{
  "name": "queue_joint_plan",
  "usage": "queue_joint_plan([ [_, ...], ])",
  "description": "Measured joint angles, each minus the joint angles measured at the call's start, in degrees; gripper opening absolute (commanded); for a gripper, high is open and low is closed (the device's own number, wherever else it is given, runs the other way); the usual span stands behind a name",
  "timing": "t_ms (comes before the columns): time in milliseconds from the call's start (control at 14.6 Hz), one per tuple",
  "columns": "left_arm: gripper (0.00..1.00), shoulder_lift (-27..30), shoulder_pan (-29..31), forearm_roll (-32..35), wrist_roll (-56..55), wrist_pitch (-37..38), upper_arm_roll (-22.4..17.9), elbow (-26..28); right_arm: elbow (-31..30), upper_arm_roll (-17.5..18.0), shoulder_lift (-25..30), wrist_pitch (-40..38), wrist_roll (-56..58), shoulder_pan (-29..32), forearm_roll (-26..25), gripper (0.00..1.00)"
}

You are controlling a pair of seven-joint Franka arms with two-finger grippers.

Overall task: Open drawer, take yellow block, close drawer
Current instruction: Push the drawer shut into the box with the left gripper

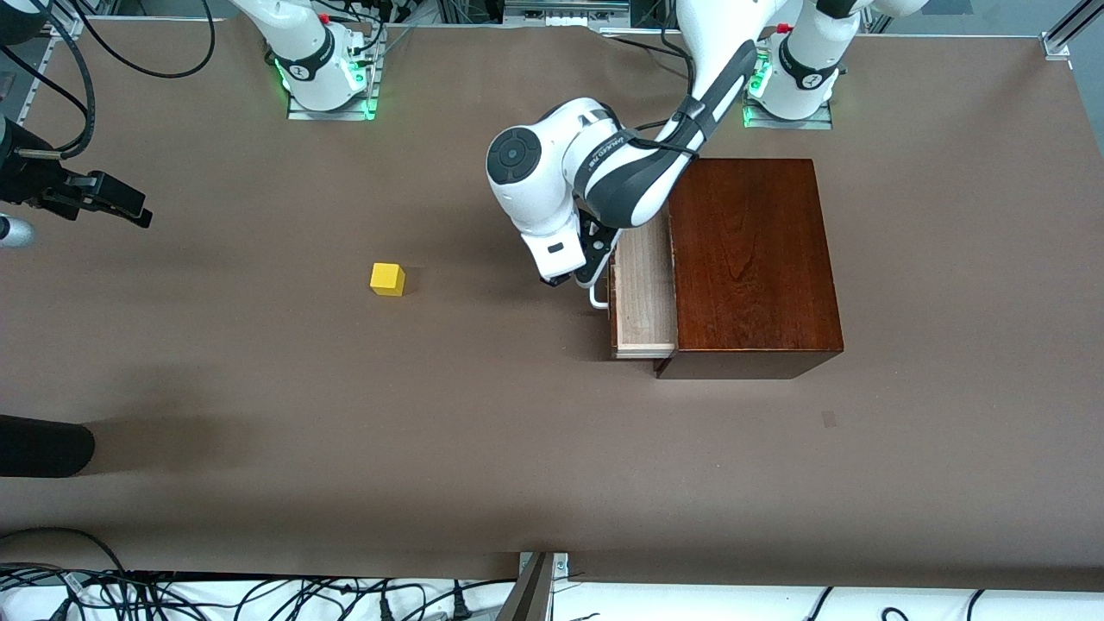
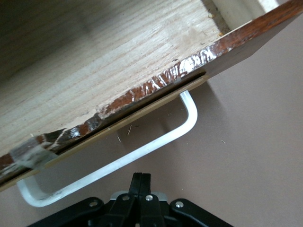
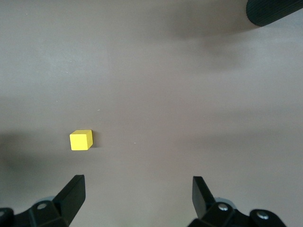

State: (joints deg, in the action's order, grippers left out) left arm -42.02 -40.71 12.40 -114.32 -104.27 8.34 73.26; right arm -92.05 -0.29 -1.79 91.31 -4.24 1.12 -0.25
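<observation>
1. The box sits on the worktop toward the left arm's end, just in front of that arm's base.
2. Its drawer is pulled partway out, toward the right arm's end, so the pale wooden tray shows. What can be seen of the inside is bare wood.
3. The handle sticks out from the drawer front, a white U-shaped bar.
4. The left claw is down at the drawer front, right by the handle. In the left wrist view its fingers are pressed together with nothing between them, and they sit just outside the bar, which runs across in front of them. I can't tell whether they touch it.
5. The drawer front's varnish is chipped and scuffed along its top edge.
6. The block lies out on the open worktop, well apart from the box, between the drawer and the right arm's end of the worktop. It rests flat on one face.
7. The right claw waits up in the air over the right arm's end of the worktop, its fingers spread wide and holding nothing.
8. From the right wrist camera the block shows on the worktop below, clear of the claw.
</observation>
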Motion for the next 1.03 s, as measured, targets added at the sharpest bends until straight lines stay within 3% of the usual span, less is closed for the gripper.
queue_joint_plan([
  [686, 0.00, 0.26, 1.19, 0.01, 2.30, 0.64, -0.21, 0.82, 0.00, 0.02, -0.11, 0.22, 0.00, 0.00, 0.00, 1.00],
  [1030, 0.00, 2.94, 3.31, -0.12, 5.53, 0.95, -0.02, 4.87, 0.00, 0.02, -0.11, 0.25, 0.00, 0.00, 0.00, 1.00],
])
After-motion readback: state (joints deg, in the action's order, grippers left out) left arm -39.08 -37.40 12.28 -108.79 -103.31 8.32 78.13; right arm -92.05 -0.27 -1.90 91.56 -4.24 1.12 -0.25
